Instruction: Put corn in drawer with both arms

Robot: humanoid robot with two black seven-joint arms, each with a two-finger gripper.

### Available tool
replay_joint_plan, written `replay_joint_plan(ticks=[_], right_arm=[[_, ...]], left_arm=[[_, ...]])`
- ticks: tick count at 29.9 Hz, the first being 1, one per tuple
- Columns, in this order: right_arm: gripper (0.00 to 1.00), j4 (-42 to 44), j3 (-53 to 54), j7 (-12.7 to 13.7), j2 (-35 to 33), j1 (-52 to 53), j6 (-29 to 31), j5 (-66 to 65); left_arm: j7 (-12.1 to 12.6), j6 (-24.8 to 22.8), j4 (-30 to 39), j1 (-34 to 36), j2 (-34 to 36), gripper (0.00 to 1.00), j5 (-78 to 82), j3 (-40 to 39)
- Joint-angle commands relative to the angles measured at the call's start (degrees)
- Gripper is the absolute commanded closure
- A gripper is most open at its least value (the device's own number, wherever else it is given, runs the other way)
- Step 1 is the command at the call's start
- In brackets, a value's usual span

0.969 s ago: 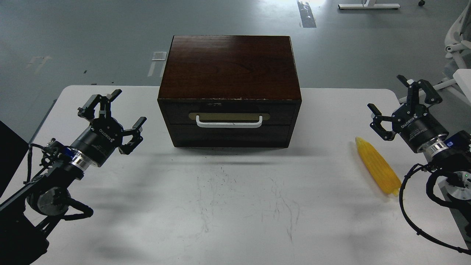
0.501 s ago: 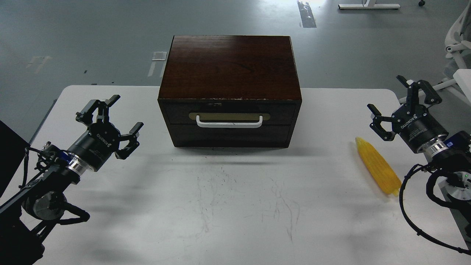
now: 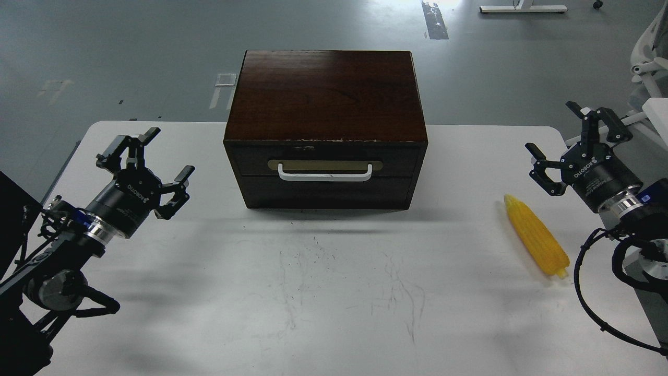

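Note:
The yellow corn (image 3: 535, 236) lies on the white table (image 3: 334, 292) at the right, its pointed tip toward the cabinet. The dark brown drawer (image 3: 326, 170) is closed in the box cabinet (image 3: 326, 99) at the table's back middle; its white bar handle (image 3: 325, 173) faces me. My left gripper (image 3: 147, 156) is open and empty, above the table left of the cabinet. My right gripper (image 3: 557, 134) is open and empty, just above and right of the corn, not touching it.
The table's right edge runs close by the right arm (image 3: 626, 209). A white chair (image 3: 649, 57) stands off the table at the far right. Grey floor lies beyond the cabinet. Scratch marks show on the table's middle.

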State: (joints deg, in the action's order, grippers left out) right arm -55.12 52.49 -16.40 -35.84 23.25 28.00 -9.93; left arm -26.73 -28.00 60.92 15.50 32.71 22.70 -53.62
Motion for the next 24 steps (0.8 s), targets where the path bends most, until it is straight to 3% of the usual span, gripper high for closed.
replay_joint_plan(ticks=[1,12,19,24], right_arm=[[0.0,-0.1,-0.3,-0.1,-0.9,0.1,0.0,0.0],[0.0,-0.2,-0.4,-0.1,-1.3,0.7,0.0,0.0],[0.0,-0.2,-0.4,-0.2,-1.2,0.7,0.0,-0.3],[0.0,-0.2,-0.3,-0.6,-1.2,0.7,0.0,-0.3]], left_arm=[[-1.3,0.0,0.1,1.7,3.5,0.01,5.1,0.0],[-1.3,0.0,10.4,12.4,16.3,0.01,28.5,-0.1],[-1.3,0.0,23.2,16.9,16.0,0.01,54.7,-0.1],[-1.3,0.0,24.5,23.9,11.9,0.01,71.9,2.7]])
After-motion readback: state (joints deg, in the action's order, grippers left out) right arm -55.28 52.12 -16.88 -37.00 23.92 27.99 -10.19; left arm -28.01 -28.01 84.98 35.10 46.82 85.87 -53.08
